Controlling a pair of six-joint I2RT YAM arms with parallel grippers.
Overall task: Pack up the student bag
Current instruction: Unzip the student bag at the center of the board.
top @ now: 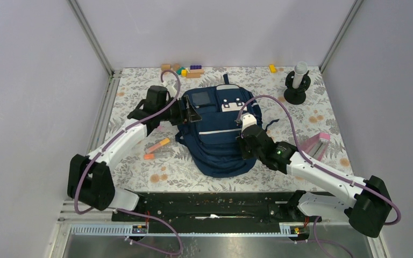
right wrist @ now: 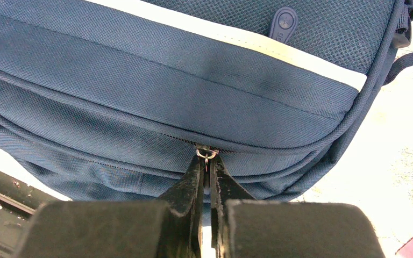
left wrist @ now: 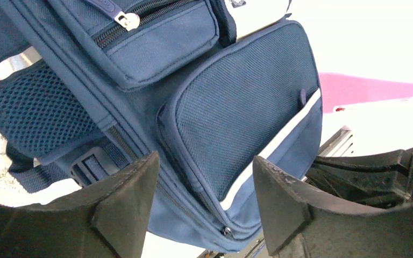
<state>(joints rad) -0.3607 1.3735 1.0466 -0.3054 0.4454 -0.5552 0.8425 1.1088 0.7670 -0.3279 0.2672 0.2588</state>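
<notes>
1. Top view: the bag lies flat at the middle of the table, front up, with its handle end toward 12 o'clock.
   - The left gripper is against the bag's 10 o'clock corner. How its jaws stand cannot be told from here.
   - The right gripper sits on the bag's edge at 4 o'clock.
   - Around the bag are some blocks at 11 o'clock by the far wall and a black stand at 2 o'clock.
   - A pink thing lies at 4 o'clock beyond the right gripper, and two orange sticks lie at 9 o'clock.

2. Left wrist view: the left gripper's jaws stand wide apart and hold nothing.
   - Its black fingers rise from the bottom edge, and the bag fills the view beyond them.
   - Between the tips shows a mesh pocket with a pale stripe along its lower edge.
   - A zipped pocket lies at 11 o'clock from the mesh pocket.
   - Whether the fingers touch the cloth cannot be told.
   - The pink thing shows at 3 o'clock.

3. Right wrist view: the right gripper's jaws are all but closed, with only a thin slit between them.
   - Their tips pinch the zip pull, whose metal ring shows just above them.
   - The zip runs across the bag's side.
   - The stripe crosses at 12 o'clock, with a small rubber tab at 1 o'clock.
</notes>
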